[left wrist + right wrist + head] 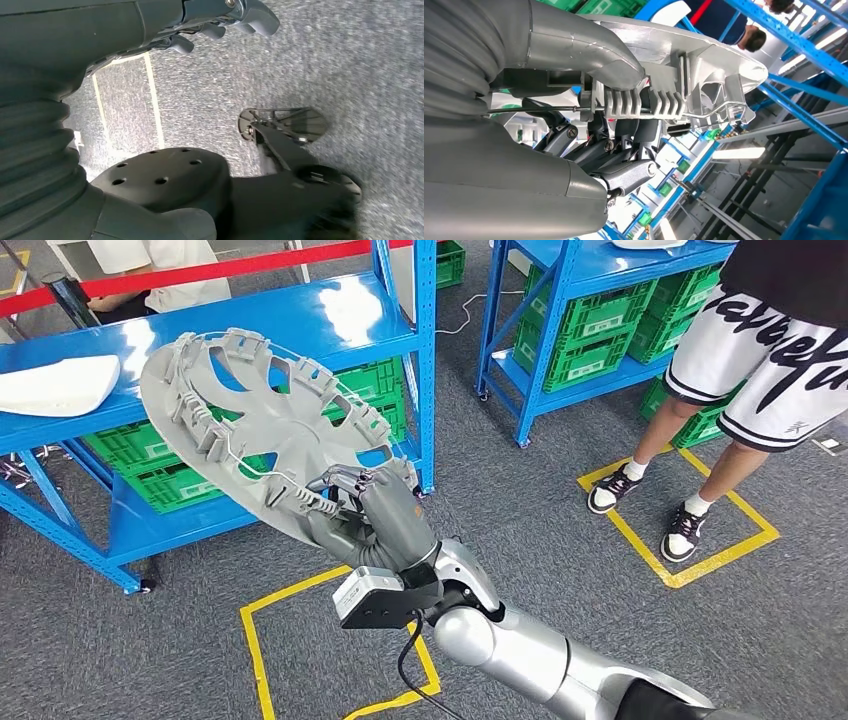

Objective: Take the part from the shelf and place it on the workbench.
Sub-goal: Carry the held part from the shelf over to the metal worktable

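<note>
Hubcap in the air: a round grey plastic wheel cover with cut-out spokes and a thin wire ring, held tilted in front of the blue metal shelf, clear of its boards. The right hand grips the cover's lower rim, its fingers clamped under the ribbed edge and the thick grey thumb pressing on top. Beside the cover on the shelf's upper board lies a white curved panel; green plastic crates sit below. Right of the shelf, a person stands inside yellow floor tape. The left hand hangs over grey carpet, fingers nearly straight, holding nothing.
</note>
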Robot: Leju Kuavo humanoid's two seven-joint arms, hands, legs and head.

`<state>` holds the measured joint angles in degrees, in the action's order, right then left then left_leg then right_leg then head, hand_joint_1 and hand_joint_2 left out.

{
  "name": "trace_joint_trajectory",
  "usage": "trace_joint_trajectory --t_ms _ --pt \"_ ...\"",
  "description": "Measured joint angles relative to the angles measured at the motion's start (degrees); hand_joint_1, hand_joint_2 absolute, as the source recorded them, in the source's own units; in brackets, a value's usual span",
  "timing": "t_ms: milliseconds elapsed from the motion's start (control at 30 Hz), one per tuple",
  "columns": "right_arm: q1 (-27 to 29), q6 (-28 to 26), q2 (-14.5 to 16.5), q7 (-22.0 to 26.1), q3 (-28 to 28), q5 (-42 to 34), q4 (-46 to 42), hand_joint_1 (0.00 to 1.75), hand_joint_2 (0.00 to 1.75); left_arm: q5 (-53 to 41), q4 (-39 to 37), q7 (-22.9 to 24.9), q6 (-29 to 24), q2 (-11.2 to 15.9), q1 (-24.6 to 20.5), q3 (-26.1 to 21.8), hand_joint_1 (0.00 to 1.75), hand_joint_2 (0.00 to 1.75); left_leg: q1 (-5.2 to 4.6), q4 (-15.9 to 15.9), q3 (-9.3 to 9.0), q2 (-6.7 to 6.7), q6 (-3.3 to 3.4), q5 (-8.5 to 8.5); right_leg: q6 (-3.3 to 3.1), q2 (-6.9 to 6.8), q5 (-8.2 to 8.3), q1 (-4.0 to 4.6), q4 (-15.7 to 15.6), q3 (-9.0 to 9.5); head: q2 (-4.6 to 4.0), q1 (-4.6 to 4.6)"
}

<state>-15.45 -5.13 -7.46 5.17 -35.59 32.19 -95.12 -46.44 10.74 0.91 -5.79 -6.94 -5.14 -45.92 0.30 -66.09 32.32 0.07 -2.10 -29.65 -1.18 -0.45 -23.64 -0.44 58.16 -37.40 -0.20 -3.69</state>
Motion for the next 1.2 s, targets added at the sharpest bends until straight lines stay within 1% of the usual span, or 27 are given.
trace_joint_trajectory --t_ms 33,67,100,167,200,233,300,333,367,400,433,467,500,533,567,600,667,700,733,833,867,900,933,1000,1067,1133,1200 --pt "-0.18 0.06 0.12 0.01 0.00 0.00 0.04 1.75 1.75 0.09 0.01 0.03 -0.06 0.02 -0.08 0.00 0.00 1.75 -0.11 4.16 -2.87 -0.06 0.29 -0.58 0.27 -0.02 0.59 0.03 0.09 -0.53 0.00 -0.03" --pt "-0.43 0.11 0.25 0.03 -0.01 0.00 0.08 1.75 1.75 0.14 0.01 0.04 -0.10 0.03 -0.14 0.00 0.00 1.75 -0.26 7.18 -4.58 -0.13 0.61 -1.42 0.58 -0.07 1.20 0.04 0.07 -0.83 0.00 -0.07" --pt "-0.67 0.15 0.39 0.05 -0.02 0.00 0.13 1.75 1.75 0.16 0.01 0.04 -0.13 0.04 -0.19 0.00 0.00 1.75 -0.43 8.85 -5.25 -0.18 0.98 -2.06 0.93 -0.12 1.82 0.02 -0.08 -1.03 0.00 -0.11" --pt "-1.01 0.19 0.55 0.11 -0.02 0.01 0.23 1.75 1.75 0.18 -0.03 0.05 -0.16 0.05 -0.10 -0.01 0.00 1.75 -0.47 9.29 -4.47 -0.09 1.97 -1.32 1.68 -0.11 2.51 -0.10 -0.28 -1.34 0.00 -0.13" --pt "-1.09 0.20 0.58 0.13 -0.02 0.01 0.27 1.75 1.75 0.19 -0.03 0.05 -0.18 0.07 -0.06 -0.02 0.00 1.75 -0.42 9.33 -4.06 0.01 2.56 -0.73 1.99 -0.03 1.49 -0.15 0.37 -1.75 0.00 -0.17" --pt "-1.16 0.22 0.59 0.14 -0.02 0.01 0.31 1.75 1.75 0.19 -0.04 0.05 -0.20 0.07 -0.03 -0.03 0.00 1.75 -0.34 9.39 -3.53 0.12 3.06 -0.06 2.26 0.05 -0.58 -0.20 2.04 -2.40 0.00 -0.20" --pt "-1.27 0.25 0.61 0.13 -0.03 0.01 0.40 1.75 1.75 0.19 -0.03 0.05 -0.22 0.05 -0.06 -0.04 0.00 1.75 -0.31 9.14 -2.01 0.21 3.59 1.20 2.60 0.15 -6.60 -0.27 8.80 -4.30 0.00 -0.32" --pt "-1.29 0.26 0.61 0.13 -0.03 0.01 0.46 1.75 1.75 0.19 -0.03 0.05 -0.22 0.04 -0.06 -0.04 0.00 1.75 -0.34 8.91 -1.05 0.22 3.63 1.80 2.73 0.17 -8.69 -0.28 12.72 -5.11 0.00 -0.33" --pt "-1.29 0.27 0.62 0.13 -0.03 0.01 0.55 1.75 1.75 0.20 -0.03 0.05 -0.22 0.03 -0.06 -0.04 0.00 1.75 -0.36 8.65 -0.02 0.24 3.63 2.39 2.80 0.17 -9.46 -0.27 15.71 -5.40 0.00 -0.33" --pt "-1.29 0.27 0.62 0.13 -0.03 0.01 0.61 1.75 1.75 0.20 -0.03 0.05 -0.22 0.03 -0.05 -0.04 0.00 1.75 -0.36 8.35 1.00 0.25 3.57 2.93 2.80 0.18 -8.93 -0.27 16.95 -4.88 0.00 -0.34" --pt "-1.31 0.27 0.63 0.13 -0.03 0.01 0.66 1.75 1.75 0.21 -0.03 0.05 -0.23 0.03 -0.05 -0.04 0.00 1.75 -0.36 8.06 1.97 0.25 3.47 3.42 2.73 0.17 -7.54 -0.27 16.10 -3.37 0.00 -0.36" --pt "-1.36 0.28 0.63 0.12 -0.03 0.01 0.68 1.75 1.75 0.21 -0.03 0.05 -0.23 0.03 -0.05 -0.04 0.00 1.75 -0.35 7.74 2.83 0.25 3.30 3.85 2.58 0.17 -6.09 -0.27 13.11 -0.73 0.00 -0.38" --pt "-1.44 0.28 0.64 0.11 -0.03 0.00 0.68 1.75 1.75 0.21 -0.03 0.05 -0.23 0.02 -0.05 -0.04 0.00 1.75 -0.41 7.43 3.57 0.23 3.07 4.23 2.37 0.18 -5.63 -0.20 9.08 2.25 0.00 -0.42" --pt "-1.53 0.29 0.67 0.11 -0.03 -0.01 0.68 1.75 1.75 0.21 -0.03 0.05 -0.23 0.01 -0.04 -0.04 0.00 1.75 -0.47 7.18 4.13 0.22 2.78 4.62 2.04 0.21 -5.91 -0.07 4.94 5.03 0.00 -0.45" --pt "-1.59 0.30 0.69 0.10 -0.03 -0.02 0.68 1.75 1.75 0.21 -0.03 0.05 -0.23 0.01 -0.05 -0.04 0.00 1.75 -0.51 7.06 4.52 0.22 2.44 5.06 1.72 0.25 -6.49 0.09 1.87 6.92 0.00 -0.46" --pt "-1.63 0.31 0.72 0.10 -0.02 -0.03 0.69 1.75 1.75 0.21 -0.04 0.05 -0.23 0.01 -0.05 -0.04 0.00 1.75 -0.54 7.11 4.78 0.23 2.10 5.54 1.40 0.30 -7.14 0.27 0.27 7.63 0.00 -0.50" --pt "-1.68 0.37 0.76 0.10 -0.02 -0.05 0.73 1.75 1.75 0.21 -0.05 0.07 -0.24 0.05 0.01 -0.04 0.00 1.75 -0.48 7.29 5.12 0.17 1.40 6.26 0.68 0.23 -6.61 0.25 -0.40 7.32 0.00 -0.55" --pt "-1.76 0.45 0.82 0.08 -0.03 -0.09 0.75 1.75 1.75 0.21 -0.06 0.11 -0.24 0.10 0.06 -0.04 0.00 1.75 -0.45 6.91 5.47 0.09 1.06 5.64 0.27 0.13 -6.13 0.12 -0.54 6.97 0.00 -0.55" --pt "-1.86 0.56 0.92 0.05 -0.03 -0.16 0.77 1.75 1.75 0.21 -0.07 0.16 -0.23 0.14 0.10 -0.04 0.00 1.75 -0.40 5.57 5.99 0.02 0.74 4.03 -0.17 0.02 -5.55 -0.04 -0.66 6.55 0.00 -0.50" --pt "-2.40 0.97 1.32 -0.05 -0.04 -0.38 0.91 1.75 1.75 0.22 -0.10 0.38 -0.11 0.19 0.07 -0.04 0.00 1.75 -0.16 -4.20 8.37 -0.05 -0.04 -3.60 -0.75 -0.14 -3.94 -0.11 -0.57 4.70 0.00 -0.36" --pt "-2.65 1.14 1.40 -0.07 -0.04 -0.45 1.03 1.75 1.75 0.23 -0.10 0.46 -0.05 0.19 0.03 -0.03 0.00 1.75 -0.11 -7.19 8.72 -0.05 -0.21 -4.75 -0.72 -0.15 -3.41 -0.09 -0.47 3.96 0.00 -0.36" --pt "-2.93 1.33 1.43 -0.08 -0.04 -0.56 1.20 1.75 1.75 0.23 -0.10 0.53 0.00 0.19 0.01 -0.03 0.00 1.75 -0.08 -8.59 8.31 -0.05 -0.29 -4.61 -0.66 -0.16 -2.90 -0.09 -0.35 3.22 0.00 -0.34" --pt "-3.21 1.54 1.43 -0.07 -0.05 -0.69 1.39 1.75 1.75 0.23 -0.09 0.56 0.03 0.20 0.00 -0.03 0.00 1.75 -0.06 -8.00 7.00 -0.05 -0.29 -3.45 -0.58 -0.15 -2.41 -0.09 -0.22 2.50 0.00 -0.36" --pt "-3.79 1.84 1.43 -0.07 -0.06 -0.96 1.73 1.75 1.75 0.23 -0.05 0.57 0.07 0.27 -0.14 -0.04 0.00 1.75 -0.06 -1.43 1.76 -0.11 0.09 -0.90 -0.25 -0.10 -1.45 -0.08 0.08 1.17 0.00 -0.34" --pt "-4.35 1.93 1.45 -0.05 -0.06 -1.12 1.92 1.75 1.75 0.23 0.00 0.38 0.25 0.37 -0.40 -0.04 0.00 1.75 -0.29 6.25 -3.22 -0.24 0.67 -0.99 0.33 -0.13 -0.60 0.01 0.27 0.25 0.00 -0.41" --pt "-4.76 1.93 1.51 -0.03 -0.06 -1.18 2.10 1.75 1.75 0.11 0.00 -0.20 0.62 0.41 -0.58 -0.03 0.00 1.75 -0.60 9.09 -4.48 -0.33 1.31 -1.71 0.97 -0.22 0.31 0.03 0.14 -0.19 0.00 -0.48" --pt "-4.91 1.93 1.56 -0.09 -0.07 -1.19 2.22 1.75 1.75 -0.09 -0.02 -0.75 0.98 0.43 -0.58 -0.03 0.00 1.75 -0.40 9.39 -3.90 -0.22 2.16 -0.96 1.63 -0.16 0.51 -0.05 0.37 -0.63 0.00 -0.46"
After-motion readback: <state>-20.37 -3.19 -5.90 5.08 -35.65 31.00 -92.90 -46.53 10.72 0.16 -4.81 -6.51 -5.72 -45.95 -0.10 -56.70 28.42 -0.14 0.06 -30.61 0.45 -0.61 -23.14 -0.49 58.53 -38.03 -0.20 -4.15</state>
